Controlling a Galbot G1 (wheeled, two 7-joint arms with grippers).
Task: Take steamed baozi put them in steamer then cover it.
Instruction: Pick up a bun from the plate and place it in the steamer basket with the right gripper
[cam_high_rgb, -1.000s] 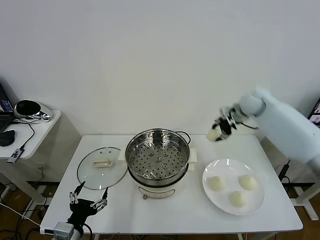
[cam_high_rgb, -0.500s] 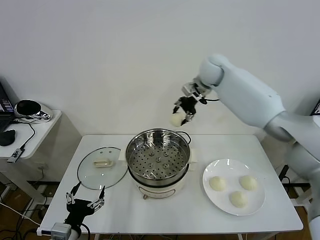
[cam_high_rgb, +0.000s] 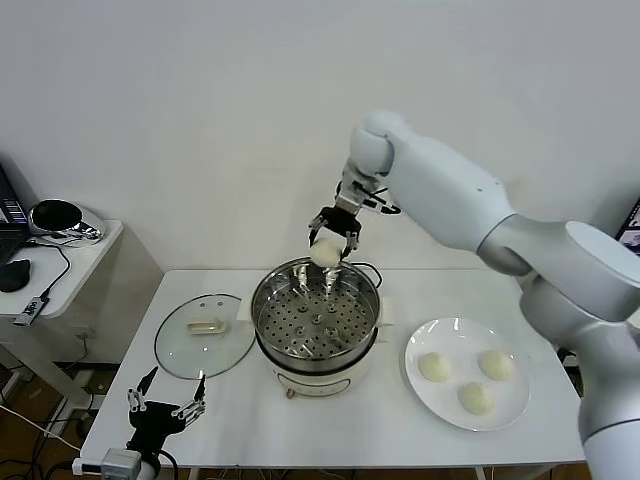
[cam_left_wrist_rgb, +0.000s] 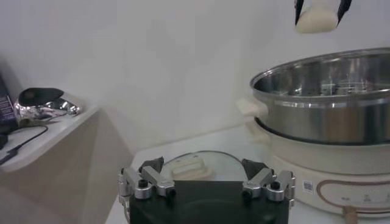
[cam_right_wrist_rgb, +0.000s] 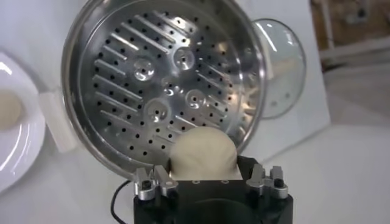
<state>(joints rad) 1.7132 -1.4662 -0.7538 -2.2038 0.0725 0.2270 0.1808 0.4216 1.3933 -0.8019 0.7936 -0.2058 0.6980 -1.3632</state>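
item: bun (cam_high_rgb: 325, 253), between the fingers of the right gripper (cam_high_rgb: 327, 254), now above the far rim of the steamer (cam_high_rgb: 316, 318); a second ago it was out beside the plate (cam_high_rgb: 468, 374). fingers appear to be easing apart though the bun sits between them, so release looks near. steamer floor bare. three buns (cam_high_rgb: 434, 367) wait on the plate. glass lid (cam_high_rgb: 204, 334) flat on the table. left gripper (cam_high_rgb: 165, 411) parked low, fingers wide.

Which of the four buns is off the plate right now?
The bun between the right claw's fingers, up over the steamer's far rim. The other three buns lie on the white plate.
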